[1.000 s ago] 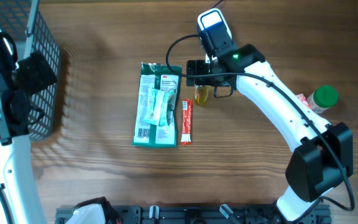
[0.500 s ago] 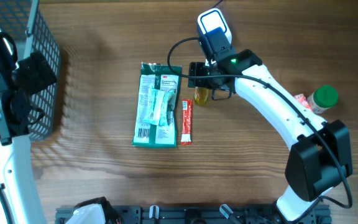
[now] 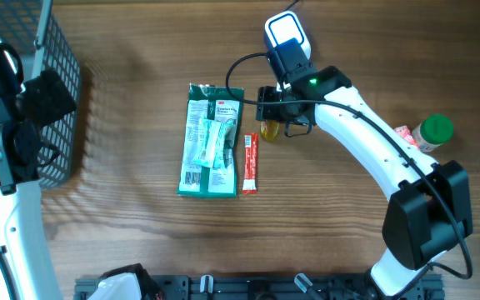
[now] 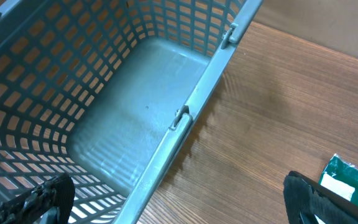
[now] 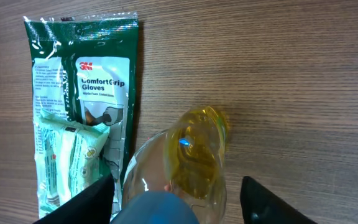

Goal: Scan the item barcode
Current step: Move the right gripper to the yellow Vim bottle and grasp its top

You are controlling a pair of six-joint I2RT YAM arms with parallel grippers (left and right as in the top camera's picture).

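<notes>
From above, the right gripper (image 3: 272, 115) is hanging directly over a small clear bottle (image 3: 271, 130) of yellow liquid, which is resting on the worktop (image 3: 140, 242). A green glove pack (image 3: 211, 140) is lying flat just off one side of that gripper, and a red stick packet (image 3: 250, 164) is lying between the pack and the bottle. A green-capped jar (image 3: 434, 130) is sitting well away on the gripper's other side, back near the arm's elbow. In the left wrist view, the left gripper (image 4: 179, 208) is hovering with its jaws spread wide and nothing between them. A wire basket (image 4: 135, 93) is lying below and ahead of it, and a corner of the glove pack is showing off to one side. In the right wrist view, the bottle is sitting squarely between the right gripper's jaws. Those jaws are standing partly apart, with thin slivers of worktop showing on each side, so they are bracketing the bottle rather than clamping it. By my reading the task is only beginning: the bottle is being picked out, nothing is lifted, and gripping, raising and presenting its barcode are all remaining. I cannot tell where the barcode is.
</notes>
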